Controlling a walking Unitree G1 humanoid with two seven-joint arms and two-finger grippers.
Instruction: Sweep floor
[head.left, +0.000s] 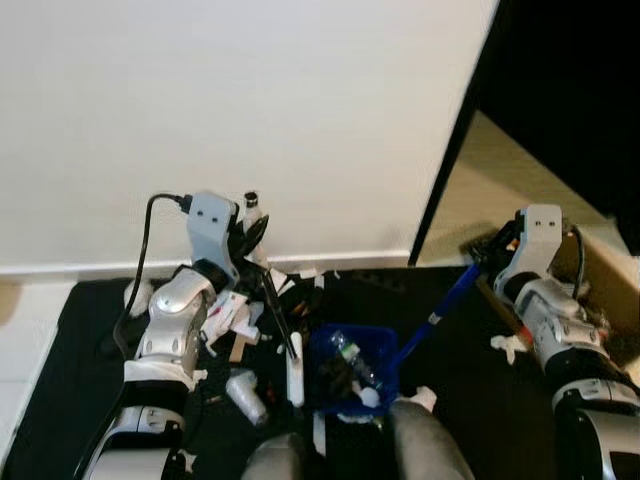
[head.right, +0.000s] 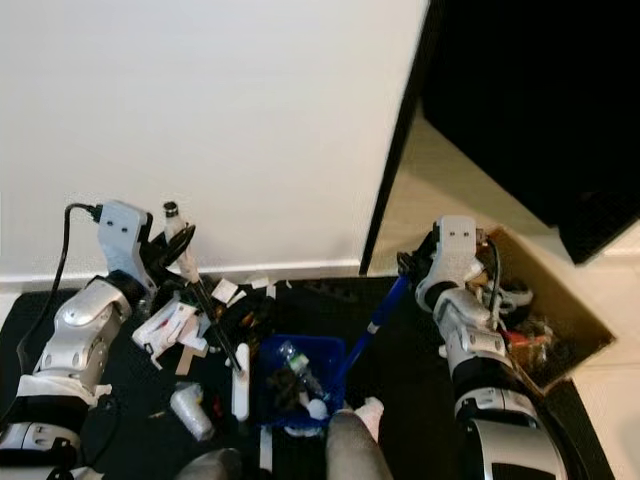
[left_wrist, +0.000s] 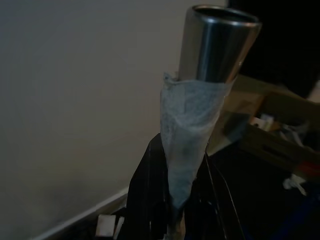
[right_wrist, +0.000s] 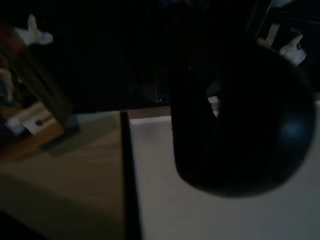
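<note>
My left gripper (head.left: 256, 228) is shut on the broom handle (left_wrist: 210, 75), a metal tube wrapped in pale tape. The thin dark stick (head.left: 278, 315) slants down from it to a white head (head.left: 296, 380) on the black mat. My right gripper (head.left: 488, 248) is shut on the top of the dustpan's blue handle (head.left: 440, 310). The blue dustpan (head.left: 352, 372) sits on the mat just before my knees, holding a plastic bottle (head.left: 348, 352) and scraps. White paper bits, a cup (head.left: 245, 395) and other litter (head.left: 232, 318) lie left of the dustpan.
A white wall with a baseboard (head.left: 90, 268) runs across the back. Right of it a dark doorway (head.right: 520, 90) opens onto a pale floor. An open cardboard box (head.right: 545, 320) with clutter stands beside my right arm. More white scraps (head.left: 505, 345) lie on the mat.
</note>
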